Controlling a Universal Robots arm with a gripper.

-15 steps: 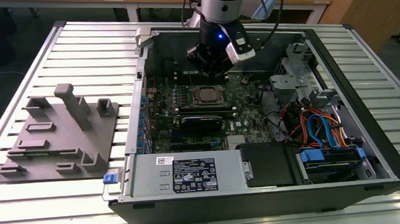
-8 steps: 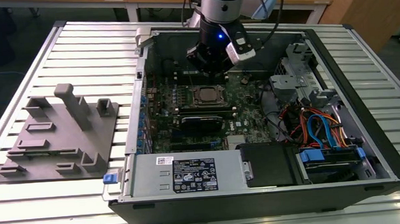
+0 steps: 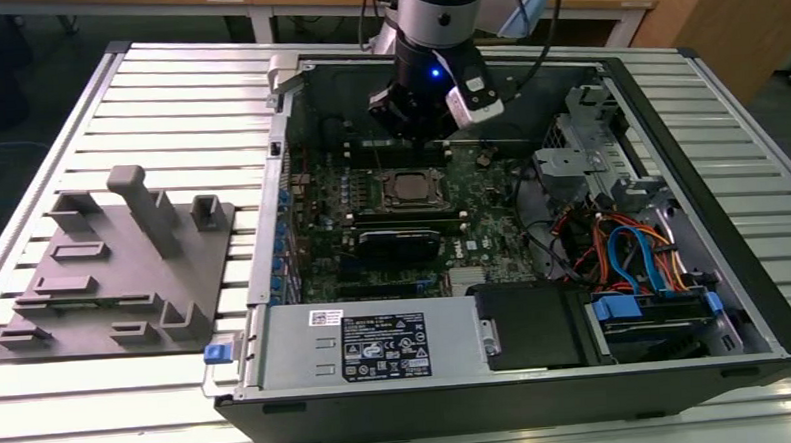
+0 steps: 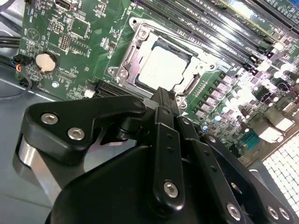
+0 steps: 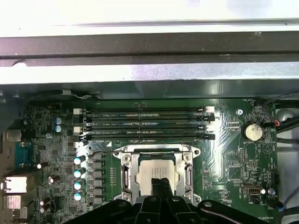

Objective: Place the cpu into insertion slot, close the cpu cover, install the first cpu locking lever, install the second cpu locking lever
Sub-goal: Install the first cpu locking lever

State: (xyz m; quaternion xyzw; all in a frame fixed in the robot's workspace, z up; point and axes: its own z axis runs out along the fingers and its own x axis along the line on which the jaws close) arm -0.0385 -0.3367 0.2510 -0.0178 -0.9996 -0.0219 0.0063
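The gripper, fingers together and seemingly empty, hangs just above the cpu, framed by the cpu cover.

Computer case is lying open on slatted table, with fixture block sitting on the table at the exterior view's left of it. Inside the case, cpu is sitting in insertion slot on motherboard, and memory slots are running just beside it. Gripper is hanging over the cpu's edge.
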